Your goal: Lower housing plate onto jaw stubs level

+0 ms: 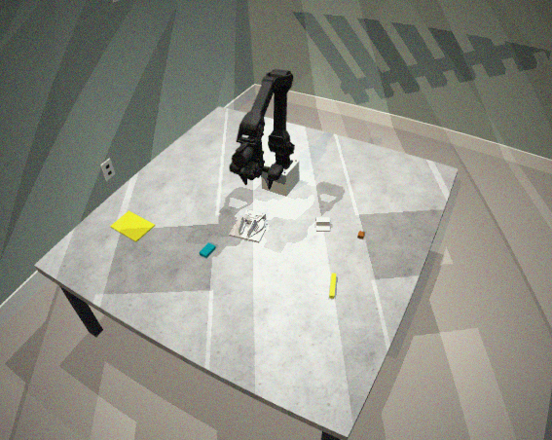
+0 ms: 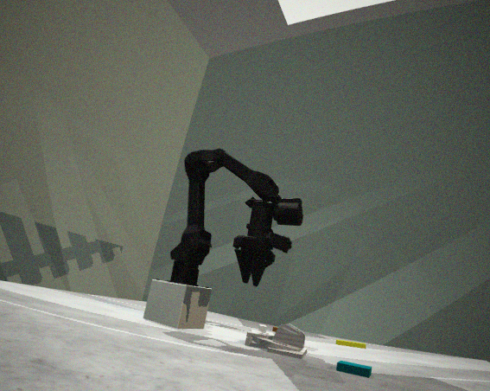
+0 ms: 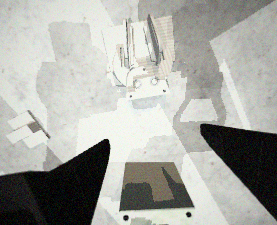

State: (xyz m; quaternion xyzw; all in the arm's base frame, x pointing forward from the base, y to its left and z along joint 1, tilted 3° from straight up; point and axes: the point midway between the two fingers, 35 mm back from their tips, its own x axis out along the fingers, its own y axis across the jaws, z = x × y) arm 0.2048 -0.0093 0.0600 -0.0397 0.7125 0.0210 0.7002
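Observation:
The white base plate [image 1: 237, 233] [image 2: 283, 349] lies on the table in front of the arm. Two upright jaws [image 1: 251, 226] [image 2: 292, 337] stand on it side by side; two round stub-like spots show at their near end in the wrist view. A small white piece with a raised rib [image 1: 322, 226] [image 3: 20, 120], which looks like the housing plate, lies on the table apart from the base plate, to its right in the top view. My gripper [image 1: 257, 184] [image 2: 251, 284] [image 3: 154, 135] is open and empty, pointing down, high above the table between the arm's mount and the base plate.
A teal block [image 1: 207, 250] [image 2: 353, 368] lies near the base plate. A yellow square [image 1: 132, 225] lies at the left, a yellow bar [image 1: 333, 285] [image 2: 351, 344] and an orange cube [image 1: 361, 235] at the right. The arm's box mount [image 1: 286, 180] [image 2: 166, 303] [image 3: 148, 191] stands behind.

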